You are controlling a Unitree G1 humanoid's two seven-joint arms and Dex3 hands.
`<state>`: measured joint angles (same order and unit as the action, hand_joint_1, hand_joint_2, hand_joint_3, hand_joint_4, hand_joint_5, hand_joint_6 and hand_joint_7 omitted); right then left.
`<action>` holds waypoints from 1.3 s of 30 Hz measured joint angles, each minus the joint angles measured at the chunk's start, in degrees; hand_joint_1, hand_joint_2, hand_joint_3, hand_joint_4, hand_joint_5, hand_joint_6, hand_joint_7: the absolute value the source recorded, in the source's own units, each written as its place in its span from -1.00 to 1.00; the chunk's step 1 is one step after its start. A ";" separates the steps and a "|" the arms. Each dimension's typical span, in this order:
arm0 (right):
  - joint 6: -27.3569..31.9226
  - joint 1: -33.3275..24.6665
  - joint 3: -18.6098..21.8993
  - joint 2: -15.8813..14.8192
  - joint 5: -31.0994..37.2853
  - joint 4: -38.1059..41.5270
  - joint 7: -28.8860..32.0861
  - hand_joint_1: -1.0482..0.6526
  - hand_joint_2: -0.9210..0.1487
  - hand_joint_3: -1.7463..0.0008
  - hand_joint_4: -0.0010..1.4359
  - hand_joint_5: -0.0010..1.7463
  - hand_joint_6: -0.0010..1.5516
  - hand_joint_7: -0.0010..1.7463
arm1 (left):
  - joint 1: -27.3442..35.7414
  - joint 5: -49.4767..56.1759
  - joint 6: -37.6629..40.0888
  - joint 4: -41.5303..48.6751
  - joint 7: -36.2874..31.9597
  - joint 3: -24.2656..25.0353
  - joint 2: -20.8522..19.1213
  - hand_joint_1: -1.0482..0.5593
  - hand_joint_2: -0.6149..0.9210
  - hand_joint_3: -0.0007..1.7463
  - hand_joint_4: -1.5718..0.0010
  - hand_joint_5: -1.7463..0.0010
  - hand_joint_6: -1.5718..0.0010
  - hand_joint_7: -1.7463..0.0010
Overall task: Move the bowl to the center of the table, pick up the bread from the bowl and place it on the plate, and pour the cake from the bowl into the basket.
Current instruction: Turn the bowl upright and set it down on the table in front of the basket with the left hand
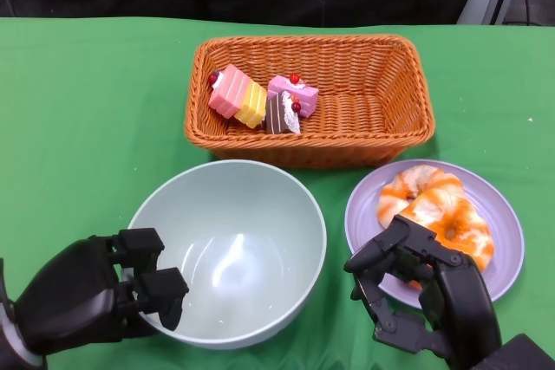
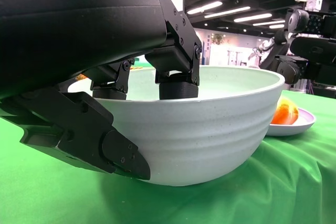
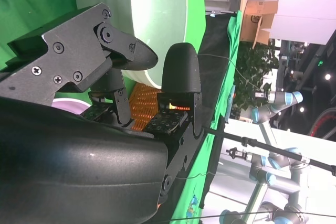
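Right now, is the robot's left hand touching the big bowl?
Touching. In the left wrist view, the left hand grips the bowl at its rim, fingers inside and thumb pressed on the outer wall. The head view agrees: fingers hooked over the rim.

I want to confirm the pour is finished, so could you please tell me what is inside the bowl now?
The pale green bowl shows only its bare inside. The left hand grips its near rim, fingers hooked inside, covering that small patch. The cake pieces lie in the basket.

We see a pale mint bowl (image 1: 227, 249), lilac plate (image 1: 501, 205), orange woven basket (image 1: 381, 101), pink-yellow-brown cake (image 1: 260, 101), orange-white bread (image 1: 438, 210), green cloth (image 1: 87, 110).
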<state>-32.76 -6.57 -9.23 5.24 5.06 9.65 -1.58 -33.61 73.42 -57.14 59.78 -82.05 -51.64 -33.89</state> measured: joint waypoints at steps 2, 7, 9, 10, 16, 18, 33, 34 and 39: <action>0.00 0.00 -0.01 0.10 0.00 0.00 0.15 0.09 -0.32 -0.12 0.02 0.73 -0.06 0.42 | -0.05 0.01 0.75 -0.05 0.00 -0.20 0.38 0.25 0.89 -0.83 0.06 -0.82 0.02 -0.52; 0.00 0.00 -0.10 0.15 0.00 0.01 0.24 0.10 -0.33 -0.11 0.01 0.73 -0.08 0.43 | -0.35 -0.02 1.41 -0.51 0.00 -0.26 0.83 0.22 0.87 -0.90 -0.01 -0.65 -0.13 -0.20; 0.00 0.00 -0.12 0.16 0.01 0.01 0.25 0.10 -0.32 -0.10 0.02 0.74 -0.07 0.43 | -0.38 -0.05 1.74 -0.63 0.01 -0.26 0.89 0.23 0.88 -0.91 0.00 -0.65 -0.11 -0.23; 0.00 0.00 -0.12 0.16 0.01 0.01 0.28 0.09 -0.32 -0.10 0.02 0.74 -0.07 0.42 | -0.38 -0.10 1.85 -0.67 0.03 -0.26 0.93 0.24 0.89 -0.91 0.00 -0.66 -0.10 -0.25; 0.01 0.00 -0.17 0.15 0.02 0.00 0.37 0.09 -0.33 -0.10 0.01 0.74 -0.07 0.42 | -0.37 -1.91 2.10 -0.79 1.69 -0.05 1.29 0.24 0.93 -0.92 0.00 -0.62 -0.08 -0.28; 0.01 0.00 -0.17 0.14 0.05 0.01 0.37 0.10 -0.34 -0.10 0.01 0.74 -0.08 0.43 | -0.37 -2.47 2.14 -0.87 2.28 0.11 1.53 0.24 0.92 -0.94 -0.01 -0.59 -0.10 -0.23; -0.03 0.10 -0.19 0.12 0.20 0.49 0.36 0.10 -0.34 -0.08 0.00 0.74 -0.08 0.43 | -0.17 -6.77 -0.46 -3.82 12.45 2.49 0.39 -0.29 0.95 -1.00 -0.05 0.88 -0.08 1.00; -0.03 0.12 -0.19 0.12 0.20 0.52 0.36 0.10 -0.35 -0.08 0.00 0.75 -0.08 0.43 | -0.14 -6.94 -0.85 -4.22 13.36 2.65 -0.01 -0.39 0.96 -0.99 0.02 0.94 -0.01 1.00; -0.03 0.19 -0.19 0.12 0.20 0.59 0.38 0.10 -0.36 -0.07 0.00 0.74 -0.08 0.42 | 0.60 -8.51 -1.66 -6.52 17.38 4.49 -1.74 -0.68 1.00 -0.96 0.30 1.00 0.22 1.00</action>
<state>-32.79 -6.38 -9.42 5.36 5.26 10.23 -1.20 -33.01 64.91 -58.79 53.26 -64.67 -47.14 -35.64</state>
